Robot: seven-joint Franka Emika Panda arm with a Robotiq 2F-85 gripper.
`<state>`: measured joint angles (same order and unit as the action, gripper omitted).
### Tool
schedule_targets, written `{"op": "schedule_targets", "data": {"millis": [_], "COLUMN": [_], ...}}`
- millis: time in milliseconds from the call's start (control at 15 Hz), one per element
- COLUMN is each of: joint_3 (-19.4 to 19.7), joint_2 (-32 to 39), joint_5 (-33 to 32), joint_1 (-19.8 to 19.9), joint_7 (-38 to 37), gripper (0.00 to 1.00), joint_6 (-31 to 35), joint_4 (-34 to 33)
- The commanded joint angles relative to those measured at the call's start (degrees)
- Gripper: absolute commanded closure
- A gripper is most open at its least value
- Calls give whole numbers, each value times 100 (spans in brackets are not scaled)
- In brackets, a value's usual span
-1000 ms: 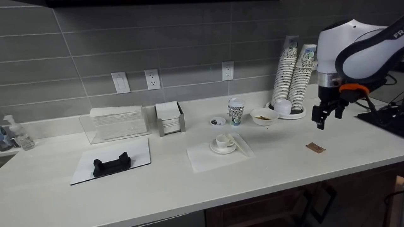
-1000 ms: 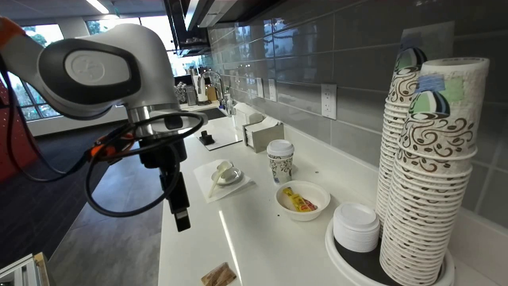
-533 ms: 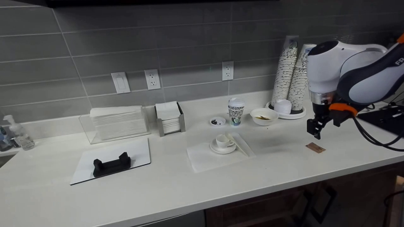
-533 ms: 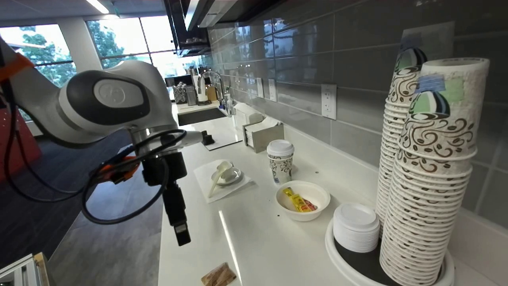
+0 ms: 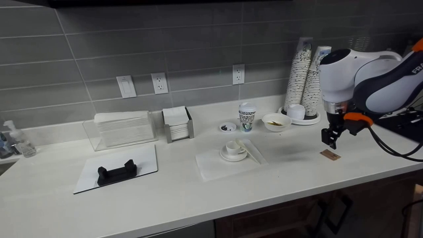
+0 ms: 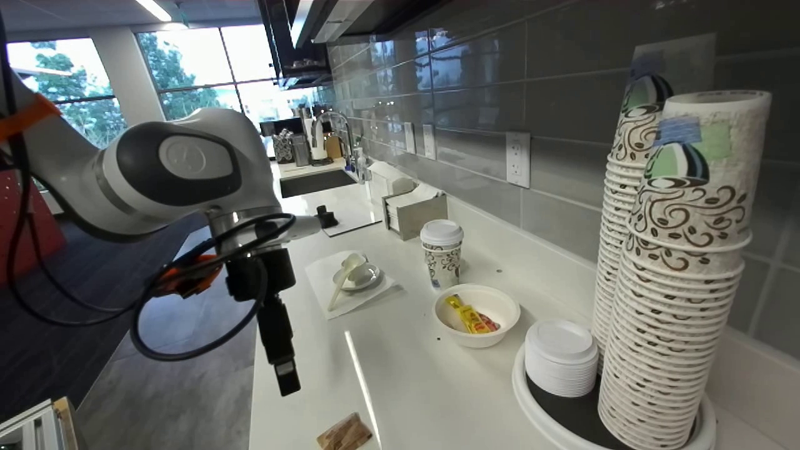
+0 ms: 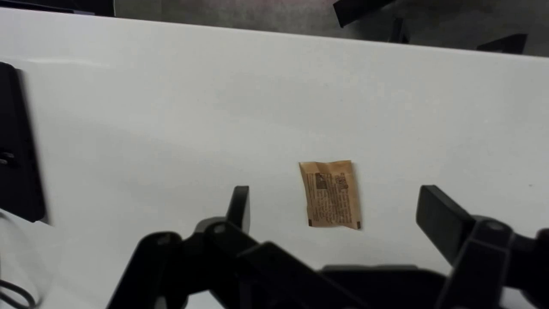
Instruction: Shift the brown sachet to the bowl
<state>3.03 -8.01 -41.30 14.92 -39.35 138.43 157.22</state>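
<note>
The brown sachet lies flat on the white counter, near its front edge. It also shows in an exterior view and in the wrist view. My gripper is open and empty, pointing down, with its two fingers apart on either side of the sachet in the wrist view. In both exterior views the gripper hangs above the counter by the sachet, not touching it. The white bowl stands further back and holds a yellow packet and something red.
Tall paper cup stacks and white lids stand on a round tray beside the bowl. A lidded cup, a small dish and a white cup on a saucer are nearby. A black object is at the wrist view's left.
My gripper has moved down and slightly left in an exterior view, closer to the sachet, mostly in the first half second. The sachet and the bowl have not moved.
</note>
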Motion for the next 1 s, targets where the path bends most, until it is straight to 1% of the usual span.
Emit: {"op": "schedule_targets", "data": {"millis": [0, 400, 600, 667, 867, 933], "joint_3": [93, 258, 441, 521, 756, 811], "joint_2": [111, 1117, 1625, 1784, 2228, 2357], "joint_5": [-31, -58, -17, -76, 13, 118], "joint_1": [-118, -162, -235, -268, -352, -363], "joint_7": [-96, -161, 25, -32, 123, 278], "gripper": [0, 0, 0, 0, 0, 0], "joint_6": [-80, 347, 682, 792, 1131, 1230], "joint_4": [-101, -525, -736, -816, -1039, -1096]}}
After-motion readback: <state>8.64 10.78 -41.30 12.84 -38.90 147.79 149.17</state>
